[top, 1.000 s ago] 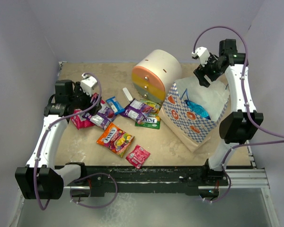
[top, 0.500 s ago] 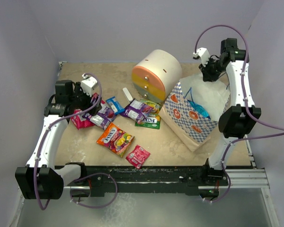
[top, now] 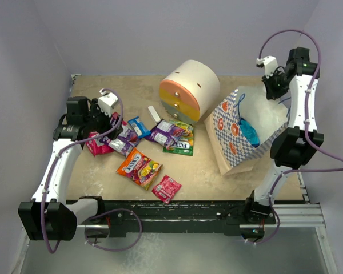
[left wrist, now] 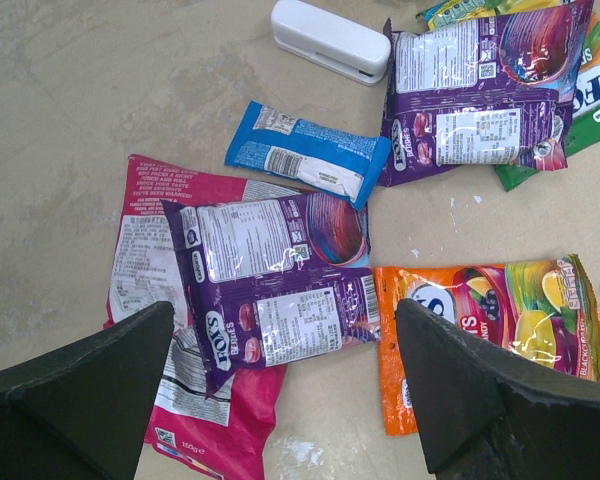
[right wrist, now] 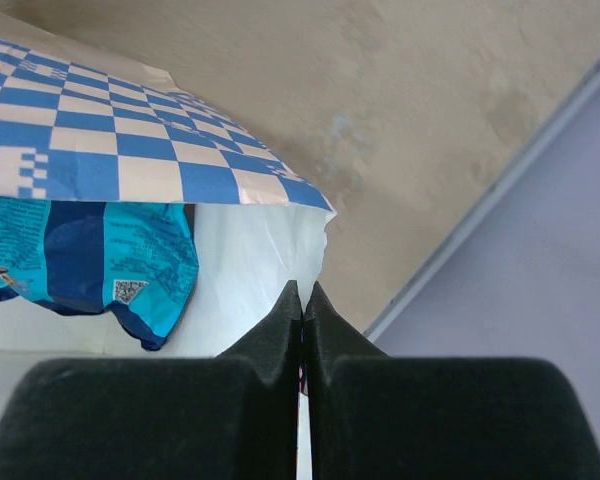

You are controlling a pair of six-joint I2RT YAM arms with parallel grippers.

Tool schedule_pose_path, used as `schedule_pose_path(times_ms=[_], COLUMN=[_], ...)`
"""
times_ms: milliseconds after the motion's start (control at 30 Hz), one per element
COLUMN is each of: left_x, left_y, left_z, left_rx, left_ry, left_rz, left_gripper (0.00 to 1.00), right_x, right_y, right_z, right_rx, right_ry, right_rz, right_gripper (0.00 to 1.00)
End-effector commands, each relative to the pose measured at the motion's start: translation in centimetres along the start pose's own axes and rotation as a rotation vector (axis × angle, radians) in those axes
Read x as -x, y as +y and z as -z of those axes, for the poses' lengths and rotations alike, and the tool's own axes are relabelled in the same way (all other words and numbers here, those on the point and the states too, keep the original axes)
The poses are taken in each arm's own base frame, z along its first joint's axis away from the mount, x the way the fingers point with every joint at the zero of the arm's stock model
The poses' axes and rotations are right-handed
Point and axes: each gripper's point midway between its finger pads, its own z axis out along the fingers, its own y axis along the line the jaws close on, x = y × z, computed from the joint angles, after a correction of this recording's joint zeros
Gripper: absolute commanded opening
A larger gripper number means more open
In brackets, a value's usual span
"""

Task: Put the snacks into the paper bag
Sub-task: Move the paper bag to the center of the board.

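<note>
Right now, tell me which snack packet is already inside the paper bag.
The bright blue packet. It alone lies inside the paper bag; the rest lie out on the table.

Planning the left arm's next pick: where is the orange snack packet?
Top view, left of centre: the orange packet lies flat, just left of and behind the small pink packet.

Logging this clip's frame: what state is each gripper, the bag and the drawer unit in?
paper bag: mouth open, tilted, blue packet inside.
right gripper: shut on the bag's rim.
left gripper: open, above a purple packet.
drawer unit: drawers look shut.
</note>
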Motion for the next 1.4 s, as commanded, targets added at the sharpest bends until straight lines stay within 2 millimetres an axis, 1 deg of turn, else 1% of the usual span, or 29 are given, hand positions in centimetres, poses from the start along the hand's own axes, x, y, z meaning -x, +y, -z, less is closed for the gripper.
schedule_pose_path(times_ms=[0,100,300,433,500,567,700,867,1000,1133,1267,1367], left_x=[1.3,1.2,1.0,0.4,-0.2,-0.7,-1.4,-2.4,-3.1,-3.6,-3.7,-3.7], left_y=[0.3,0.5,0.7,1.3,1.8,2.1,2.7,3.7,5.0,5.9,6.2,5.8], left_z=[0.0,-0.1,-0.1,-0.4,-0.7,-1.1,-2.0,-3.0,-3.6,-4.2,-5.5,-6.7], left_rx=[0.001,0.01,0.023,0.043,0.055,0.058,0.054,0.046,0.034,-0.005,-0.065,-0.135], left_ry=[-0.053,-0.048,-0.035,-0.006,0.03,0.067,0.105,0.148,0.17,0.18,0.194,0.2], left_rz=[-0.04,-0.042,-0.047,-0.046,-0.032,-0.018,-0.015,-0.016,-0.005,0.021,0.044,0.071], left_gripper=[0.95,0.95,0.95,0.96,0.96,0.95,0.93,0.88,0.86,0.84,0.81,0.78], right_x=[1.7,2.0,2.5,2.2,1.8,1.4,1.3,1.4,1.0,1.5,2.3,3.0], right_y=[-3.6,-3.6,-4.3,-3.5,-3.2,-3.0,-2.7,-2.5,-2.5,-2.2,-1.6,-0.8], right_z=[2.0,1.7,3.2,3.1,2.7,2.6,3.1,4.1,4.9,6.0,7.9,9.4], right_rx=[-0.18,-0.18,-0.262,-0.241,-0.233,-0.234,-0.238,-0.252,-0.275,-0.28,-0.293,-0.305], right_ry=[-0.051,-0.065,-0.113,-0.113,-0.102,-0.094,-0.104,-0.109,-0.094,-0.116,-0.158,-0.189], right_rz=[-0.159,-0.235,-0.304,-0.316,-0.308,-0.301,-0.288,-0.273,-0.253,-0.231,-0.204,-0.188], right_gripper=[0.0,0.0,0.0,0.0,0.06,0.13,0.28,0.42,0.47,0.56,0.57,0.58])
